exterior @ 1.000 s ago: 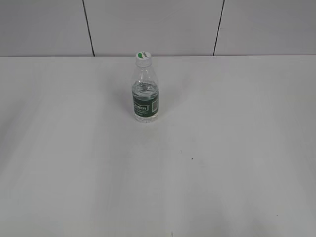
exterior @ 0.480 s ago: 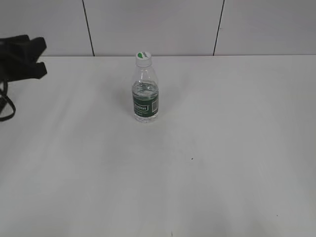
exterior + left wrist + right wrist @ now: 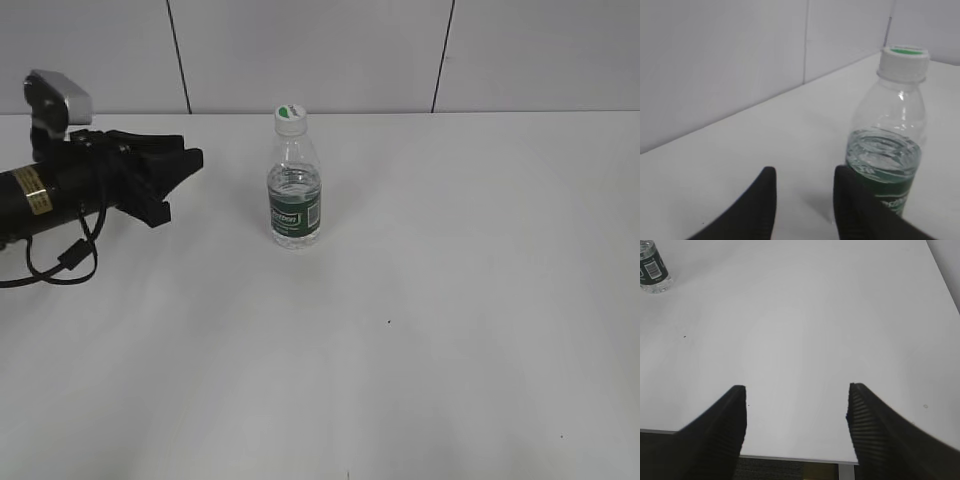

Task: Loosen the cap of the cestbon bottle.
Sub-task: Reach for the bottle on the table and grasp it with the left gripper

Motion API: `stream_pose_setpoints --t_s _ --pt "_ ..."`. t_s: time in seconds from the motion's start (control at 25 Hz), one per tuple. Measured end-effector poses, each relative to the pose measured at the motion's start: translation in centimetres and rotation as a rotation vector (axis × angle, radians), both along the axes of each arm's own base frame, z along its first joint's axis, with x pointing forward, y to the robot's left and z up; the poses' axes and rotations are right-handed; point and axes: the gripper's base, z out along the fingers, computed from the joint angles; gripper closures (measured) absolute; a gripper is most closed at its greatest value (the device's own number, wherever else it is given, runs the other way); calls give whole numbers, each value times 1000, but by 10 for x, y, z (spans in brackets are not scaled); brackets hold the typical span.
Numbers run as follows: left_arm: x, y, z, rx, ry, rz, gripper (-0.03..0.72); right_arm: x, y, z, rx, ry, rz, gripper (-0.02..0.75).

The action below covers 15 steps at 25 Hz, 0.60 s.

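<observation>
The cestbon bottle stands upright on the white table, clear with a dark green label band. Its white cap with a green mark sits on top, closed. My left gripper is open and empty, reaching in from the left, a short way left of the bottle. In the left wrist view the bottle and cap stand just right of the open gripper, behind its right finger. My right gripper is open and empty near the table's front edge; the bottle's base shows far off at top left.
A grey panelled wall runs behind the table. The left arm's black cable hangs over the table's left side. The table's front edge shows under the right gripper.
My left arm has come in from the left edge and moved right toward the bottle. The bottle has not moved.
</observation>
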Motion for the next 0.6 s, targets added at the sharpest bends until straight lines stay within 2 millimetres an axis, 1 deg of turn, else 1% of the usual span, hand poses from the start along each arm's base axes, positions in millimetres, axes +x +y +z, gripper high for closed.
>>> stream_pose_setpoints --t_s 0.2,0.36,0.44,0.6 --pt "20 -10 -8 28 8 -163 445 0 0 0 0 0 0 253" --pt "33 -11 -11 37 9 -236 445 0 0 0 0 0 0 253" --pt "35 -11 -14 27 14 -271 445 0 0 0 0 0 0 253" --pt "32 -11 -22 28 31 -326 445 0 0 0 0 0 0 253"
